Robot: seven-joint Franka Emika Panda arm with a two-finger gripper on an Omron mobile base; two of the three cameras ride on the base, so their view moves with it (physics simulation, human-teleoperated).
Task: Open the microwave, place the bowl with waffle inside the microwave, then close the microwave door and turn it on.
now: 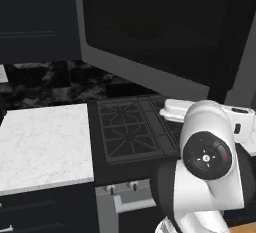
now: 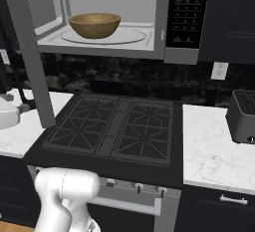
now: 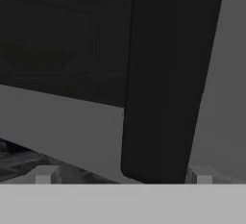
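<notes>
The microwave (image 2: 169,52) hangs above the stove with its cavity open. Inside, the tan wooden bowl (image 2: 94,25) sits on the glass turntable; the waffle is hidden below the bowl's rim. The microwave door (image 1: 150,72) is swung far out to the left, and I see its grey frame and dark glass. In the hand view the door's black bar handle (image 3: 168,74) stands very close. My gripper (image 3: 123,175) is open, with one fingertip (image 3: 43,175) on each side of the handle's lower end, not touching it.
A black gas cooktop (image 2: 112,129) lies under the microwave, with white marble counters on the left (image 1: 40,142) and right (image 2: 214,146). A dark toaster (image 2: 243,116) stands at the far right. Dark cabinets flank the microwave.
</notes>
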